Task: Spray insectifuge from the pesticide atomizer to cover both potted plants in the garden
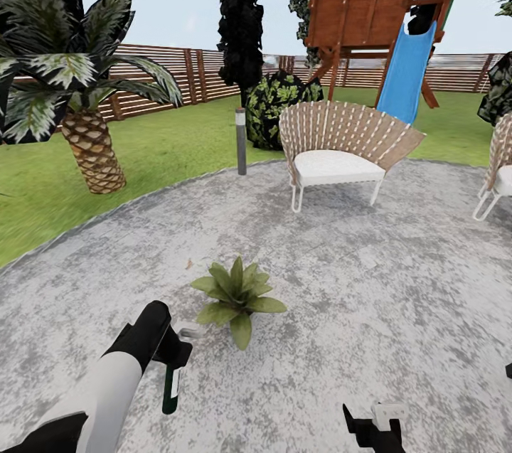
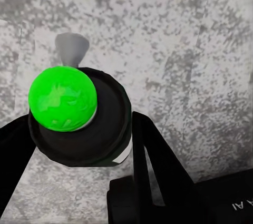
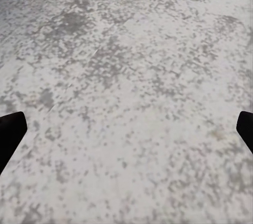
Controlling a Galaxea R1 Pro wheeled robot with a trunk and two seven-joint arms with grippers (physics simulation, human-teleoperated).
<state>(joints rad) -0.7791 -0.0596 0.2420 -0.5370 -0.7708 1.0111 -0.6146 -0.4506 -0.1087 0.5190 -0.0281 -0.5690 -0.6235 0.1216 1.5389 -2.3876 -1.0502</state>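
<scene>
Spraying is the step in hand: the left gripper (image 1: 173, 360) is clamped on the slim dark-green pesticide atomizer (image 1: 171, 385), held just beside one low green-leaved potted plant (image 1: 237, 294) on the grey paved patio (image 1: 370, 282). Its nozzle already points toward the leaves. One plant, two wicker chairs (image 1: 341, 144). The right gripper (image 3: 126, 129) apparently hangs apart.

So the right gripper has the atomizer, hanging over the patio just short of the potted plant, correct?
Not the right: the left gripper holds the atomizer, as the head view shows. The right gripper is open over bare patio. The atomizer does hang just short of the potted plant.
</scene>
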